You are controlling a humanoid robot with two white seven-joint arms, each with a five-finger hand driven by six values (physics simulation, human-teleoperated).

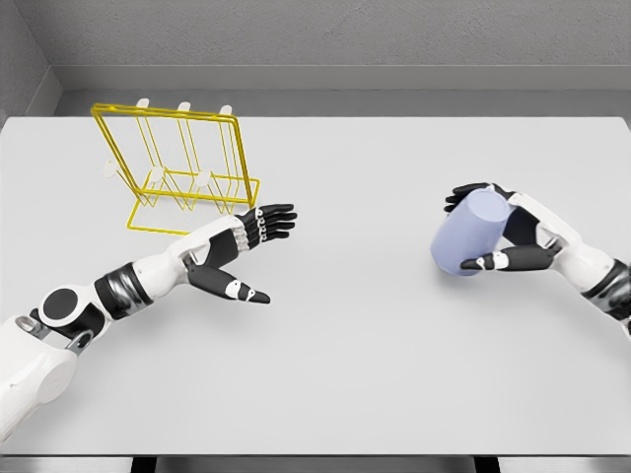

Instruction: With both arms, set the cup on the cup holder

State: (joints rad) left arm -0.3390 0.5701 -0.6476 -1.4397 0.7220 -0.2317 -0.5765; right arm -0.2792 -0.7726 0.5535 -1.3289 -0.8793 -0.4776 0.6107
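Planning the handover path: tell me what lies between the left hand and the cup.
Nothing: in the head view, only bare white table separates the open left hand from the blue cup held in the right hand.

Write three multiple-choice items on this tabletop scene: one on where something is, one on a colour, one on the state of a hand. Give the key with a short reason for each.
1. Where does the cup holder stand on the table?
A. far left part
B. near right corner
C. centre front

2. What colour is the cup?
A. red
B. pale blue-lilac
C. green

3. What is the left hand doing?
A. gripping the cup
B. gripping the holder's wire
C. open, holding nothing

Key:
1 A, the yellow wire rack sits toward the table's far left, just behind the left hand.
2 B, the cup shows a pale blue-lilac side between dark fingers.
3 C, its fingers are stretched out flat with the thumb spread, nothing between them; the cup is in the right hand across the table.
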